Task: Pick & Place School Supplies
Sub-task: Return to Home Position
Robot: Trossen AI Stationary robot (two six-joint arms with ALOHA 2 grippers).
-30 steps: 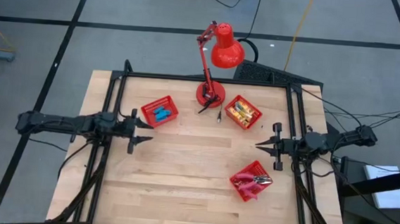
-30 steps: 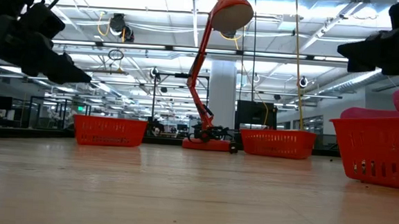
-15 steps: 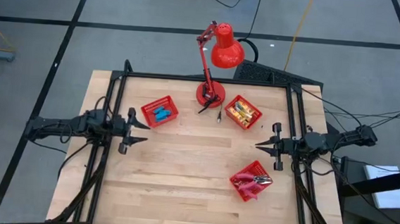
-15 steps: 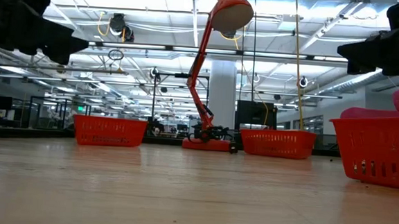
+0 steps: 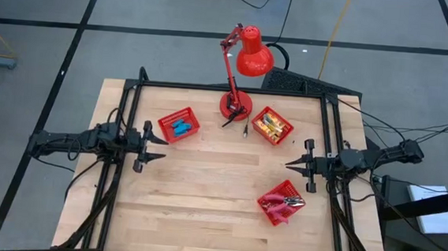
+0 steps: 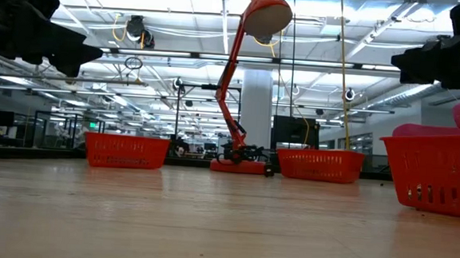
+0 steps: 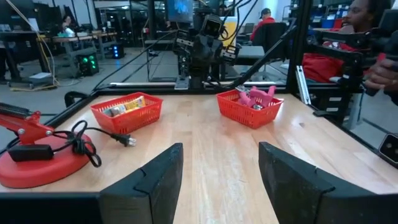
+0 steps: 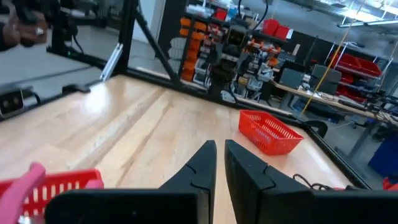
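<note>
All the supplies lie in three red mesh baskets. The light-blue blocks (image 5: 180, 127) fill the far-left basket, and the yellow-and-white tubes (image 5: 270, 127) the far-right one. The pink-handled pliers (image 5: 286, 203) lie in the near-right basket (image 7: 249, 107). My left gripper (image 5: 161, 148) hovers open above the table's left side, just nearer than the blue-block basket. My right gripper (image 5: 288, 163) hovers shut above the right side, between the tube basket and the pliers basket. Neither gripper touches anything.
A red desk lamp (image 5: 240, 63) stands by its round base (image 5: 235, 106) at the far edge between the two far baskets, with its cord and plug (image 7: 121, 138) on the wood. A black frame runs along the table's edges. Bare wood spans the middle.
My left gripper drew back toward the table's left edge and rose a little, staying open. The baskets and their contents have not moved.
</note>
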